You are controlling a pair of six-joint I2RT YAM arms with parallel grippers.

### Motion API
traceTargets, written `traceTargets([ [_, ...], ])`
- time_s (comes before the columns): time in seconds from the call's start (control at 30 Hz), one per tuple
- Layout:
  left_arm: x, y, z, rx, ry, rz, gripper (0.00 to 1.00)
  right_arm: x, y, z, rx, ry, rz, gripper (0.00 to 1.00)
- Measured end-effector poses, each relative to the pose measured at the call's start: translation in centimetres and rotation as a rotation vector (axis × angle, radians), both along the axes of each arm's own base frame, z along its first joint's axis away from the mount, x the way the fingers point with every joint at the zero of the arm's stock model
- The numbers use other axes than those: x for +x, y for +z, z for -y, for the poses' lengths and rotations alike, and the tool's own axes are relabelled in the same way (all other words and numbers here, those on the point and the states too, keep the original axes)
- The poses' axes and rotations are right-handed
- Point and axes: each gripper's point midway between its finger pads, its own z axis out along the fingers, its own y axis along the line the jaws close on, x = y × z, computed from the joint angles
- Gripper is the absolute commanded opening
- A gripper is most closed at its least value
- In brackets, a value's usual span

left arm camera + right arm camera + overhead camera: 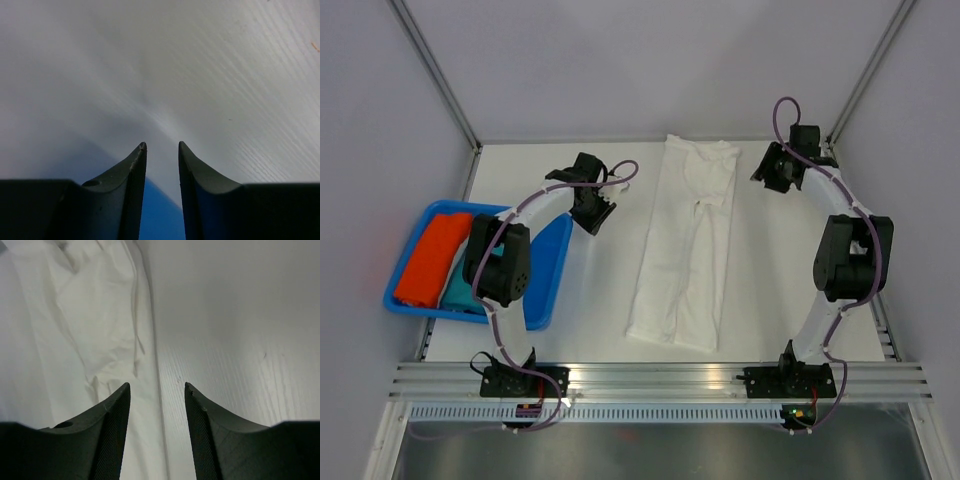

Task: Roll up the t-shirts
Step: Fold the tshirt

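I can read no writing, label, brand or number on anything in any of my views.

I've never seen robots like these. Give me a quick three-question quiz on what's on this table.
1. True or false: the white t-shirt lies stretched out on the table, outside the blue tray.
2. What lies in the blue tray? A an orange t-shirt and a teal t-shirt; B a black towel; C nothing.
3. Fill in: the left gripper and the right gripper both stand ____ and hold nothing.
Key: 1 true; 2 A; 3 open.
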Motion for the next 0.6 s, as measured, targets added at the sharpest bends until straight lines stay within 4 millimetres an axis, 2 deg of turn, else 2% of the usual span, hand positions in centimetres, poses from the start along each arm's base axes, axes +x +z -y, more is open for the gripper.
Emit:
traceTargets([
  [0.07, 0.5, -0.4, -0.5, 0.007, 0.021, 0.004, 0.37, -2.6, -2.3, -0.8, -0.014, 0.024, -0.061, 0.51],
  [0.13, 1.2, -0.4, -1.2, 0.006, 0.049, 0.016, 0.37, -4.0, -4.0, -1.3, -0.026, 0.045, -0.108, 0.49],
  [0.23, 2.4, 0.0, -1.9, 0.0, 0.083, 0.042, 0.37, -4.0, -4.8, -1.8, -0.031, 0.069, -0.129, 0.48],
  [0.3, 3.0, 0.2, -2.5, -0.002, 0.104, 0.058, 0.38, -2.1, -4.5, -1.9, -0.025, 0.075, -0.106, 0.48],
  [0.43, 3.6, 0.5, -3.2, 0.007, 0.13, 0.074, 0.38, 3.9, -3.9, -1.9, 0.001, 0.051, -0.035, 0.53],
  [0.5, 3.7, 0.5, -3.3, 0.009, 0.132, 0.075, 0.38, 6.6, -4.1, -1.9, 0.022, 0.031, -0.007, 0.54],
  [0.6, 3.6, 0.5, -3.0, -0.005, 0.126, 0.071, 0.39, 10.1, -5.9, -2.2, 0.066, 0.0, 0.005, 0.53],
])
